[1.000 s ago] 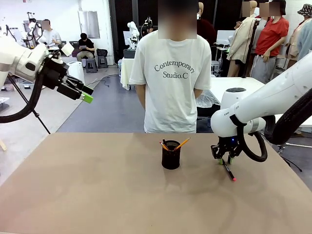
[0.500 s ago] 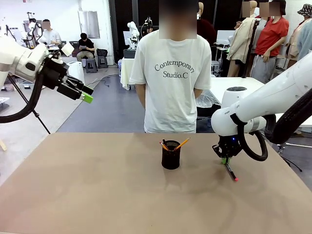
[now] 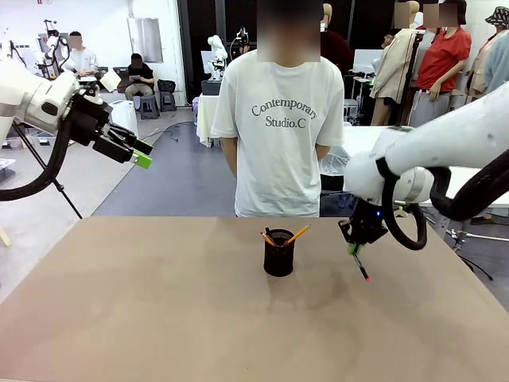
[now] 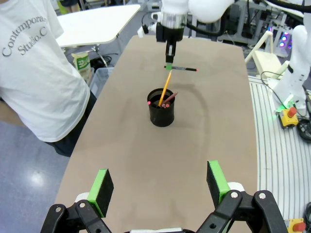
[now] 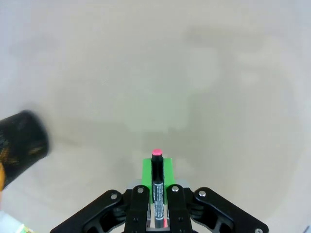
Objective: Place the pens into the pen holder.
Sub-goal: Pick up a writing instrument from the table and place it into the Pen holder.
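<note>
I count at least four pens in all. At least three of them stand in the pen holder [image 3: 279, 253], a black mesh cup near the middle of the table [image 3: 159, 318]: the yellow pencil [image 4: 165, 88] leans out over the rim toward the right arm, and the dark reddish pencil [image 4: 169, 99] tilts beside it. In the front view I see two orange shafts leaning apart above the cup's rim.

Another is the black marker [image 3: 359, 263] with a pink tip. My right gripper [image 3: 355, 249] is clenched on it — in the right wrist view the two green pads [image 5: 146, 171] press against either side of the marker's barrel, with the pink tip poking out just past them. In the front view the marker hangs tilted below the gripper, tip down and clear of the table, to the right of the cup and apart from it. The left wrist view shows it lying nearly level at the gripper, just beyond the cup.

My left gripper [image 3: 139, 154] is raised high at the left, well away from the table, its jaws spread wide with nothing between them — both green pads [image 4: 102, 185] stand far apart in its own camera.

One person in a white T-shirt [image 3: 278, 135] stands at the far edge of the table behind the cup.
</note>
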`<action>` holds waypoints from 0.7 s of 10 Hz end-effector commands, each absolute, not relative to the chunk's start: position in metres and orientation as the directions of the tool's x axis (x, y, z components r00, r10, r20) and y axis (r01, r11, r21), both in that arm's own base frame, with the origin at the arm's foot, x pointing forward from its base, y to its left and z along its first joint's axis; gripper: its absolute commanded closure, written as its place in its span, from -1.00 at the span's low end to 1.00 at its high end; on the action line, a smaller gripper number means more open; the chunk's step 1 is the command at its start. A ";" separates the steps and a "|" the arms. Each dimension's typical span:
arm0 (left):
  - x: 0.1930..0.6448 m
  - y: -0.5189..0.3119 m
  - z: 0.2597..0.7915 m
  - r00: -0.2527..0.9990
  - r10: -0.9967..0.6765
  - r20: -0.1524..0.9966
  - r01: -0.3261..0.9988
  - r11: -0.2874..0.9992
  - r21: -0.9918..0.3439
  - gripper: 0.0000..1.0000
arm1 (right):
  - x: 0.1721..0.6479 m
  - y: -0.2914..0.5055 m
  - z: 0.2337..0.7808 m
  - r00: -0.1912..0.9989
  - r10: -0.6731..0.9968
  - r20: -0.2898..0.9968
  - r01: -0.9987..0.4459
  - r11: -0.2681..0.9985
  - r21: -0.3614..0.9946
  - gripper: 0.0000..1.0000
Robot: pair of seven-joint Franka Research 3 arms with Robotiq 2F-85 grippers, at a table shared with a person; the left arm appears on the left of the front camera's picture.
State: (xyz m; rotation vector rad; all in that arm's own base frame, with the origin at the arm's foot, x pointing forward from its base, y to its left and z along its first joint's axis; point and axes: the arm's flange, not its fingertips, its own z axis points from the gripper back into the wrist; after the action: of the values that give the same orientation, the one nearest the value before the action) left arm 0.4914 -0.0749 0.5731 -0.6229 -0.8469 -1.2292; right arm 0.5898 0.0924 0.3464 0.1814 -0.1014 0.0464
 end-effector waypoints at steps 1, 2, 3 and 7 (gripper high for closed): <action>0.491 -0.073 0.573 0.111 -0.550 0.828 0.969 0.244 0.032 -1.00 | 0.576 0.076 0.384 0.978 0.124 0.169 -0.186 0.888 0.421 1.00; 0.491 -0.073 0.573 0.111 -0.550 0.828 0.969 0.244 0.032 -1.00 | 0.573 0.072 0.399 0.956 0.177 0.235 -0.277 0.812 0.513 1.00; 0.491 -0.073 0.573 0.111 -0.550 0.828 0.969 0.244 0.032 -1.00 | 0.567 0.068 0.414 0.921 0.219 0.322 -0.376 0.716 0.589 1.00; 0.491 -0.073 0.573 0.111 -0.550 0.828 0.969 0.244 0.032 -1.00 | 0.547 0.053 0.451 0.701 0.263 0.663 -0.704 0.404 0.585 1.00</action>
State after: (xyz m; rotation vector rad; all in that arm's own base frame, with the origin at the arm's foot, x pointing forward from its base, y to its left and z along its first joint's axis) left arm 0.4914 -0.0749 0.5731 -0.6228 -0.8470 -1.2290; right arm 0.5587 0.0638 0.4622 0.8993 -0.4821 0.5228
